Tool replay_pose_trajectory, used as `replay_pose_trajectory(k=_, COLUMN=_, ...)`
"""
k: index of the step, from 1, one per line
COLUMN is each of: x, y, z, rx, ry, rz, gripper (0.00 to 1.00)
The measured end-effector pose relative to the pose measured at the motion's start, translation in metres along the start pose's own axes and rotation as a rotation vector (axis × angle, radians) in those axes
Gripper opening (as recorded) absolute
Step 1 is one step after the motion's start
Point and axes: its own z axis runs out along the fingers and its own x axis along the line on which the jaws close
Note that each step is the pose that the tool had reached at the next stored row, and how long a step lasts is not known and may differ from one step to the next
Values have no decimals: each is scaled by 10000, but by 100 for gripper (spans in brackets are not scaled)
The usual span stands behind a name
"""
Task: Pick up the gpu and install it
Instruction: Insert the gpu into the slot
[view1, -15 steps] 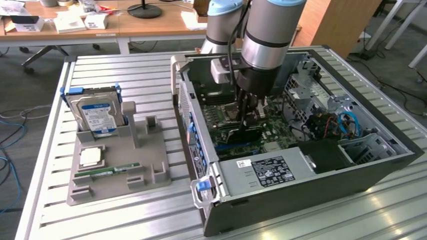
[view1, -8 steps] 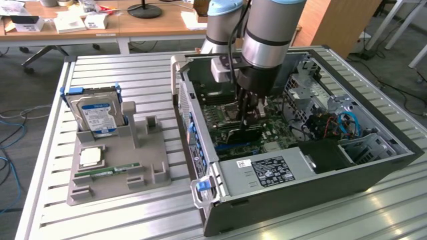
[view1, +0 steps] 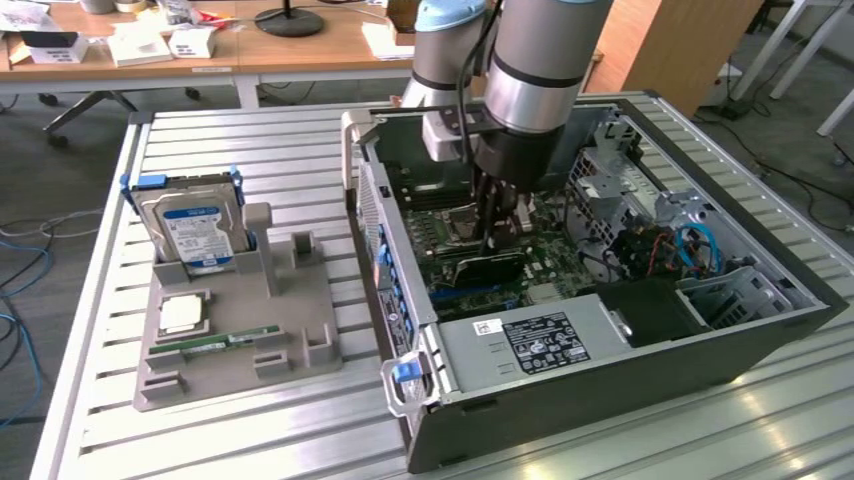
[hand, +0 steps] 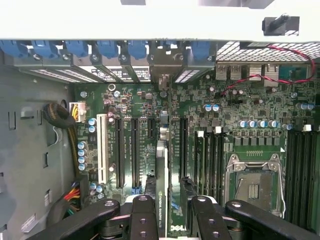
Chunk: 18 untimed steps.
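Reaching down into one open computer case, one robot arm's gripper stands over the motherboard with the gpu upright between its fingers. In the wrist view, two black fingers of the gripper stand part open around the thin card, the gpu, which stands on edge along the motherboard's expansion slots, its end toward the rear slot brackets. Whether it is fully seated cannot be told. One empty processor socket lies beside the card. On the slatted metal table, to the exterior view's left of the case, one grey holder tray carries one hard drive standing upright, one processor chip lying flat and one green RAM stick.
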Motion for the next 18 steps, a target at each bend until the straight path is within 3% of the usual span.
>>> replay_pose_trajectory(k=10, x=-2, y=-1, z=-41, rx=0, ry=1, rz=-1, gripper=34)
replay_pose_trajectory(k=18, x=-5, y=-3, z=-127, rx=0, ry=0, rz=1, gripper=34)
